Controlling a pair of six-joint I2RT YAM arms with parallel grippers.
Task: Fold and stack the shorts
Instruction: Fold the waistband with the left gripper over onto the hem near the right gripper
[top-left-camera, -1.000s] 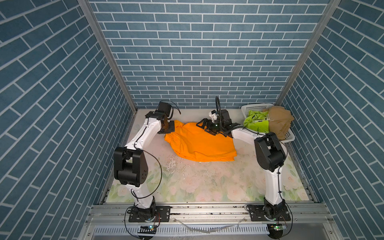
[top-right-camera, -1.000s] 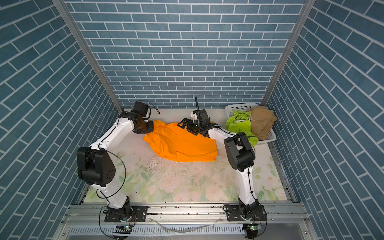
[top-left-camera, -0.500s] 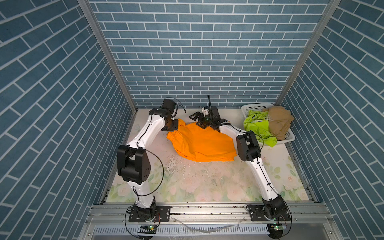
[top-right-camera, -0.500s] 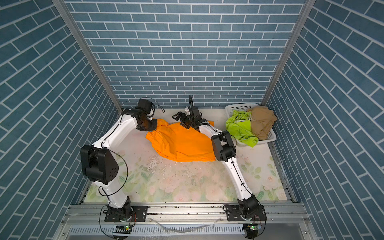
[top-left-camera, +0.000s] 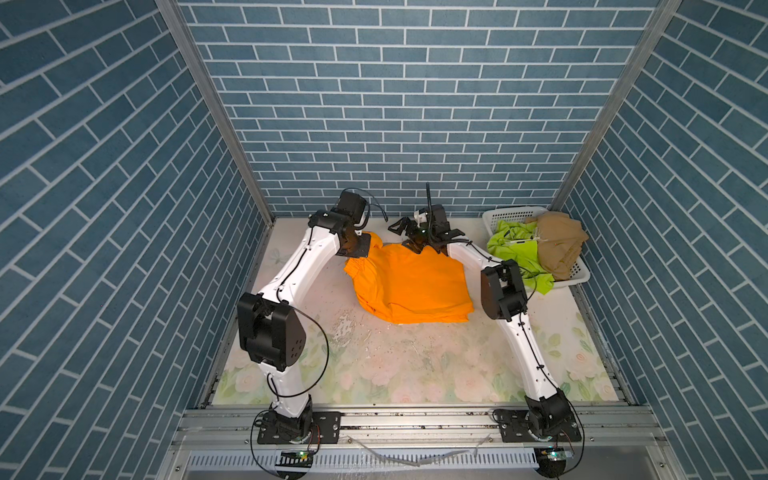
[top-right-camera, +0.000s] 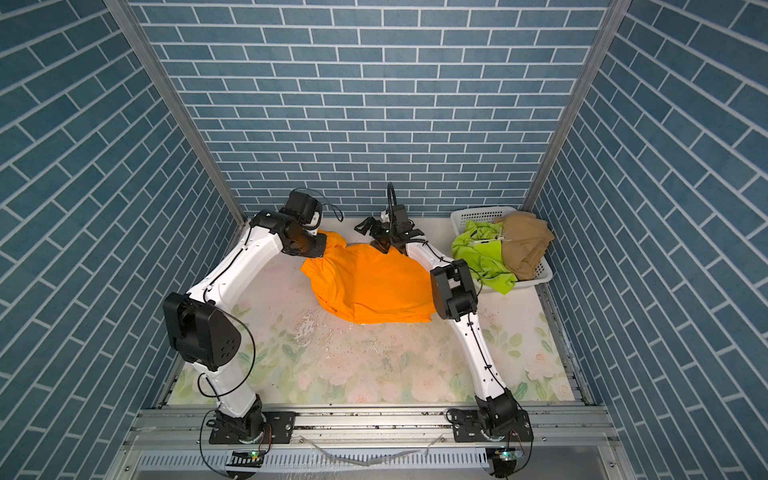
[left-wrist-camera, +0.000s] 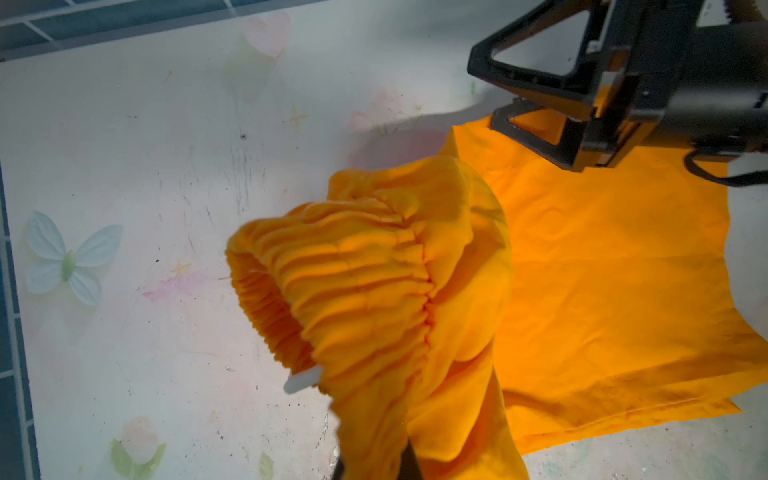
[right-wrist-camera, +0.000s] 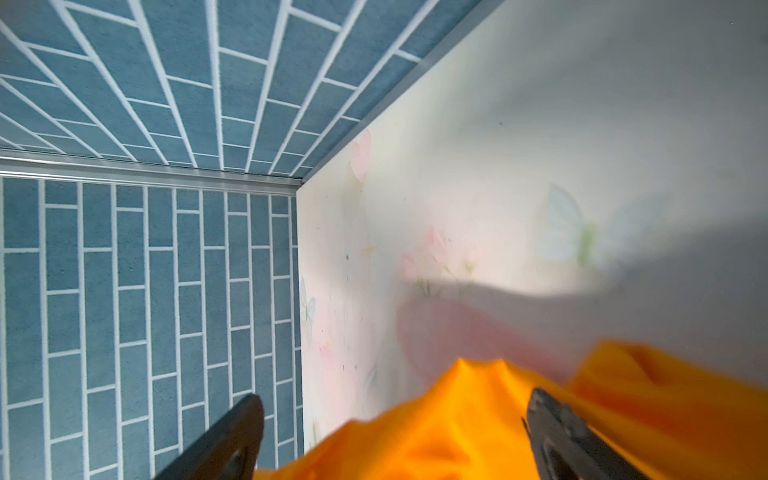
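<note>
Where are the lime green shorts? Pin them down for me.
In both top views the lime green shorts lie at the far right, spilling over the near rim of the white basket, against the tan shorts on their right.

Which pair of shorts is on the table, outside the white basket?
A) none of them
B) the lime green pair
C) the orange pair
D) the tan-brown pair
C: in a top view the orange shorts are on the table, while the lime green shorts and the tan-brown shorts sit in the white basket.
</note>
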